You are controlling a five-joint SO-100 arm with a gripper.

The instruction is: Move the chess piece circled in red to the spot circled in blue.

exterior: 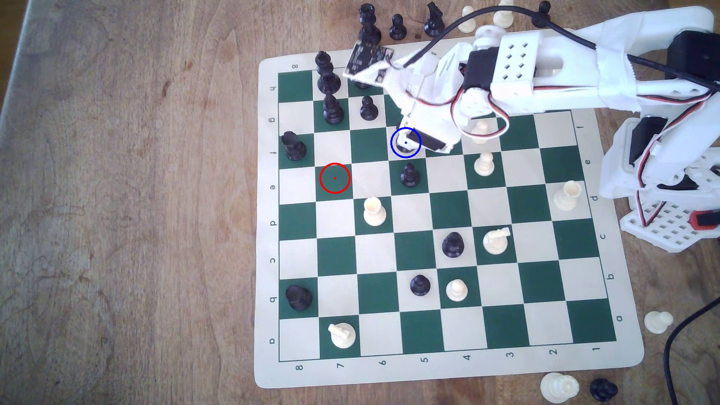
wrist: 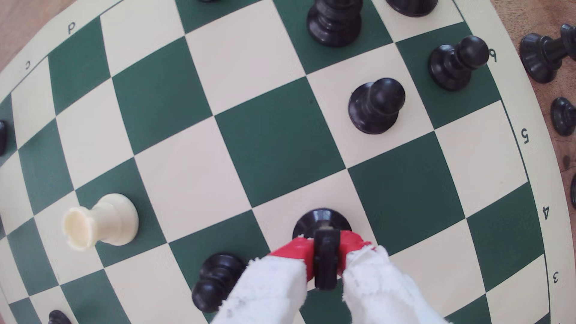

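Note:
My gripper [wrist: 324,249] is shut on the black knight [wrist: 322,222], its red-tipped fingers [wrist: 296,250] clamping the piece's upper part. The knight's round base is over a cream square [wrist: 280,215]; I cannot tell whether it touches. In the exterior view my gripper [exterior: 409,142] covers the blue-ringed cream spot [exterior: 394,154], and the knight is mostly hidden beneath it. The red ring [exterior: 334,178] marks a green square two files toward the exterior view's left and one row lower, with nothing on it.
A black pawn [exterior: 409,174] stands on the green square just below the blue ring, close to my fingers [wrist: 218,280]. Another black pawn [exterior: 368,108], two white pawns [exterior: 484,163] and a white rook [exterior: 374,211] stand nearby. Captured pieces [exterior: 397,27] lie off the board.

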